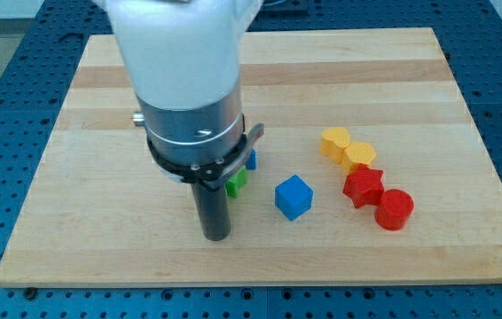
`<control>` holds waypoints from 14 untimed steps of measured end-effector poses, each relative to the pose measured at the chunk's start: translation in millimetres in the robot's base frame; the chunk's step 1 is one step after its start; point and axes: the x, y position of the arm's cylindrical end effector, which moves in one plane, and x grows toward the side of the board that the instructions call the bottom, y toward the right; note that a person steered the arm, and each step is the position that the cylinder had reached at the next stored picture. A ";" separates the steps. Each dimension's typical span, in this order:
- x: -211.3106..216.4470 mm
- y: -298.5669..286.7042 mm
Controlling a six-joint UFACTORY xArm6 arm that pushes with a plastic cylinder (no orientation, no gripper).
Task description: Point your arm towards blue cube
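Note:
The blue cube (293, 197) sits on the wooden board (91, 204) a little right of the middle. My tip (216, 237) rests on the board to the cube's left and slightly lower in the view, apart from it. A green block (237, 182) shows just right of the rod, partly hidden behind it. A second blue block (251, 159) peeks out above the green one; its shape is hidden by the arm.
Right of the cube lies a cluster: a yellow block (334, 142), a second yellow block (360, 157), a red star-shaped block (363, 186) and a red cylinder (395, 209). The arm's wide body (180, 80) hides the board's upper middle.

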 end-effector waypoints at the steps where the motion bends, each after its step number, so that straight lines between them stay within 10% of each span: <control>1: -31.2 -11.3; 4: -164.6 -14.5; 8: 52.0 -49.8; 10: 34.7 93.9; 14: 16.1 71.2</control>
